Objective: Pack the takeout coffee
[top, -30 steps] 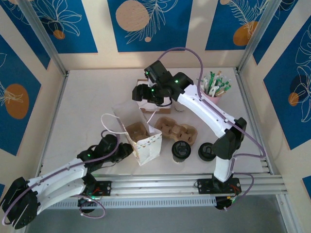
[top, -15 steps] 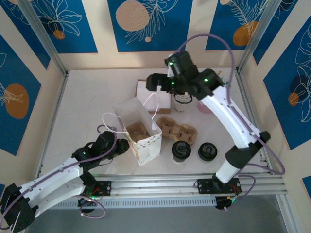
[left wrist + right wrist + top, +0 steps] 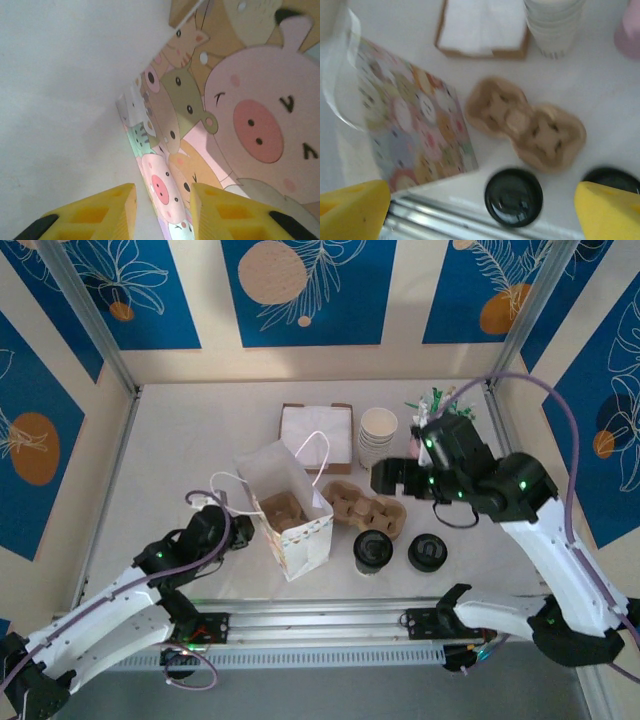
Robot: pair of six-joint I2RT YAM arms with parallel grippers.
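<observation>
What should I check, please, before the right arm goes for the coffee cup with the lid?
1. Cup with lid upright, lid on: ok.
2. Right gripper open and empty: ok.
3. Paper bag standing, mouth open: ok.
4. Left gripper gripping the bag: not ok, jaws apart at its edge.
5. Cardboard carrier beside the bag, holes free: ok.
6. Room inside the bag: cannot tell.

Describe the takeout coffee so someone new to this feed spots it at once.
Find the patterned paper bag standing mid-table, with the brown cup carrier to its right. On the carrier's near side sit two black rounds. The takeout coffee is the left one, a cream cup under its lid; the loose lid on the right lies flat.
</observation>
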